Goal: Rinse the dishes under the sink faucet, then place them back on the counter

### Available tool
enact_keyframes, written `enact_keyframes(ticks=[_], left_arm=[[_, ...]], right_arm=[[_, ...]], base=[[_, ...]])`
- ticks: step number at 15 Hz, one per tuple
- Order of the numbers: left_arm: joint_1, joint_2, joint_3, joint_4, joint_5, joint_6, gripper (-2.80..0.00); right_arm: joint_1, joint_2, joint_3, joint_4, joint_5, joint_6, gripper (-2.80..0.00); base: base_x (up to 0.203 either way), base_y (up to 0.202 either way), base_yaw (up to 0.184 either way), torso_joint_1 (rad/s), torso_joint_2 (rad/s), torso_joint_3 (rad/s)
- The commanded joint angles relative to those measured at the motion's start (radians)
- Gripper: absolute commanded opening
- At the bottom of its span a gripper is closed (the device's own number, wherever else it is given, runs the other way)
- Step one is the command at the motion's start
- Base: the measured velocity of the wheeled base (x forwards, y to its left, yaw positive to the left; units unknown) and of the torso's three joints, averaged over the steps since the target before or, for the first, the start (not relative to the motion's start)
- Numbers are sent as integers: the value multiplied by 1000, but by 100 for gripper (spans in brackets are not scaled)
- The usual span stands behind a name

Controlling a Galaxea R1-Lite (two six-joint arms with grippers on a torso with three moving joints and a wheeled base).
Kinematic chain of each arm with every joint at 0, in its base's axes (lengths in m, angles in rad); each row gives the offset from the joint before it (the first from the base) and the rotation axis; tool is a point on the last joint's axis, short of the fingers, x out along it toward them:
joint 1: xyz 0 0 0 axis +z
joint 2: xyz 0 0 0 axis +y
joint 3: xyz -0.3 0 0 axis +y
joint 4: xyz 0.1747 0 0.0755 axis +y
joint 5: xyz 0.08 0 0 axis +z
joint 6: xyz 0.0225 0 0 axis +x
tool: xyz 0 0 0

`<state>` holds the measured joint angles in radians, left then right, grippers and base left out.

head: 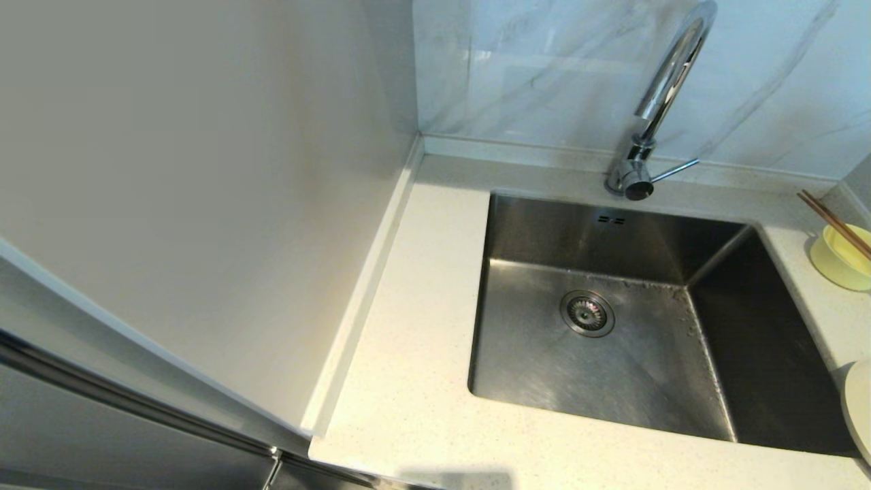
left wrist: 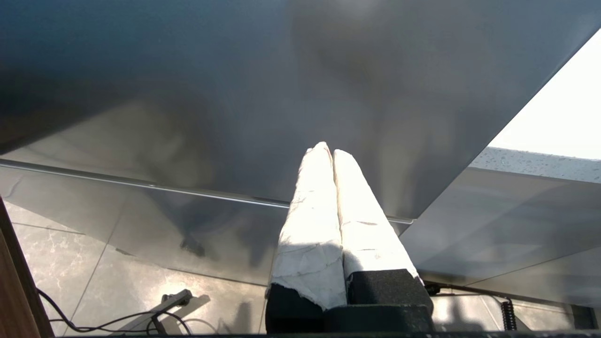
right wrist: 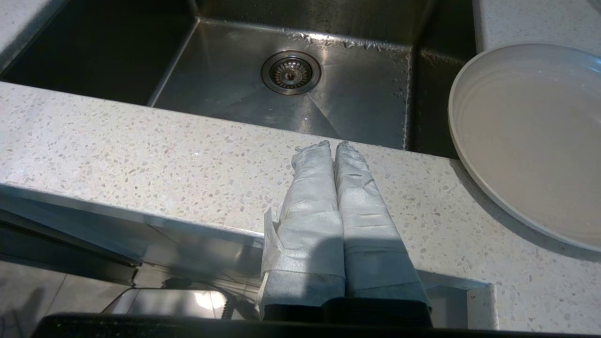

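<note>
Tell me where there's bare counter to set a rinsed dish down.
The counter left of the sink, up to the raised rim by the wall, is bare, as is the front strip. The right side is crowded: bowl with chopsticks, and plate.

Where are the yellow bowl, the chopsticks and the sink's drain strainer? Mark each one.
Yellow bowl (head: 841,261), head view: on its outer wall.
Chopsticks (head: 831,219), head view: on the shafts, near the bowl's rim.
Drain strainer (right wrist: 290,72), right wrist view: on its centre.
</note>
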<state>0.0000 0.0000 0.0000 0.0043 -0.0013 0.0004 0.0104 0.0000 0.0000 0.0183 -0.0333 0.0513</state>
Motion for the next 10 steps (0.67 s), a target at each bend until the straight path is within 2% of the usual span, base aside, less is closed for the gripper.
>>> enact_keyframes(ticks=[1, 10], left_arm=[[0, 0, 0, 0, 0, 0, -280], [0, 0, 0, 0, 0, 0, -280]], right_arm=[[0, 2, 9, 0, 0, -2, -280], [0, 2, 9, 0, -2, 2, -280]], base=[[0, 0, 0, 0, 0, 0], [0, 0, 0, 0, 0, 0]])
